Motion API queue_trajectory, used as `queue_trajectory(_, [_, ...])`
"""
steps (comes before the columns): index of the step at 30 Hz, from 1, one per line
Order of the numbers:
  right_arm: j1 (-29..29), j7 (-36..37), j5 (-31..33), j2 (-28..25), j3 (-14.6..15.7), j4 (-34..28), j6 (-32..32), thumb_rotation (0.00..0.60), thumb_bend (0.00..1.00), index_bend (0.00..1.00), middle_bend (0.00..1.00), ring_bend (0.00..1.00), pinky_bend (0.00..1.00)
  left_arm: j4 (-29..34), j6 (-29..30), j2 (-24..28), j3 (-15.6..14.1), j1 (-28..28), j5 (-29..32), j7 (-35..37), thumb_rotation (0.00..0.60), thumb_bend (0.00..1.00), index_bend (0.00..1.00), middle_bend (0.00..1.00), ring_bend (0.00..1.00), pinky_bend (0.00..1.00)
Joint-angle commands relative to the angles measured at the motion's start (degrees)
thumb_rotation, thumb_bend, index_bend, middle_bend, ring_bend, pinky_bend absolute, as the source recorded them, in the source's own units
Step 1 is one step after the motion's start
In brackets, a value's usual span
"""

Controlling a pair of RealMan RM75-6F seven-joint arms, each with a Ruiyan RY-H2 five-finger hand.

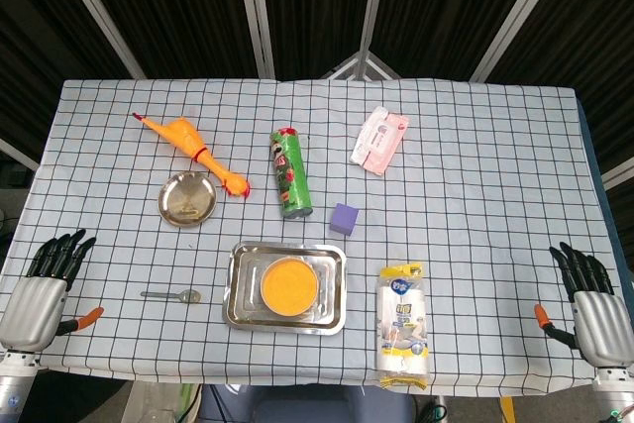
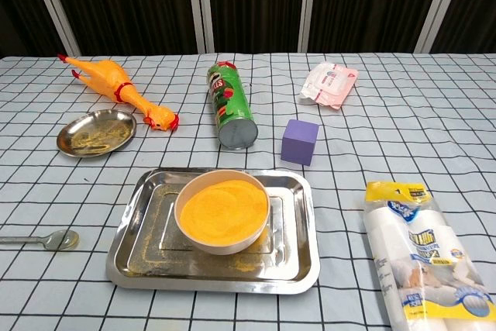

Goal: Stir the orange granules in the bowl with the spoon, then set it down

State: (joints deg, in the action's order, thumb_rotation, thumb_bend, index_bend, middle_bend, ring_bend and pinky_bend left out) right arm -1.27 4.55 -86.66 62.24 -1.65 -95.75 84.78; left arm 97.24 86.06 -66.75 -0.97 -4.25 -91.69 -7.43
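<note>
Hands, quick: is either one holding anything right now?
Left hand: open, holding nothing.
Right hand: open, holding nothing.

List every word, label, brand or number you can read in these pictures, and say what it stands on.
Nothing can be read for certain.
Green can, lying on its side: brand print too blurred to read.
Pack of paper cups: blue logo with characters, too small to read.
Pink packet: label print too small to read.
Purple cube, bowl, tray, spoon: no text visible.
</note>
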Motion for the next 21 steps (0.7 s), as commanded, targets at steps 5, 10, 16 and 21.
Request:
queue_trajectory(5, [0.02, -0.06, -0.02, 0.02, 0.0, 0.03, 0.05, 0.6, 0.4, 0.0, 0.0, 0.0, 0.0, -0.04, 0.0, 0.05, -0.07, -0.01, -0.14, 0.01, 0.6, 0.15, 0.0, 0.0, 0.0, 0.0])
queue_trajectory(10, [0.09, -0.14, -0.23, 0.02, 0.02, -0.08, 0.31, 0.6, 0.4, 0.0, 0.0, 0.0, 0.0, -0.15, -0.01, 0.12, -0.35, 0.07, -0.42, -0.29, 0.6, 0.15, 0.0, 0.0, 0.0, 0.0])
queue_trajectory(16, [0.0, -0.25, 0.22, 0.07, -0.01, -0.14, -0.12, 0.6, 0.4, 0.0, 0.0, 0.0, 0.0, -0.24, -1.94, 0.05, -0.47, -0.59, 0.36, -1.87, 0.6, 0.15, 0.0, 0.0, 0.0, 0.02])
queue_trajectory(21, [0.03, -0.35, 0.01, 0.07, 0.11, -0.2, -0.06, 0.6, 0.4, 0.0, 0.0, 0.0, 0.0, 0.79, -5.93, -0.3, -0.01, -2.02, 3.42, -5.18, 0.6, 0.15, 0.01, 0.14, 0.19, 0.25])
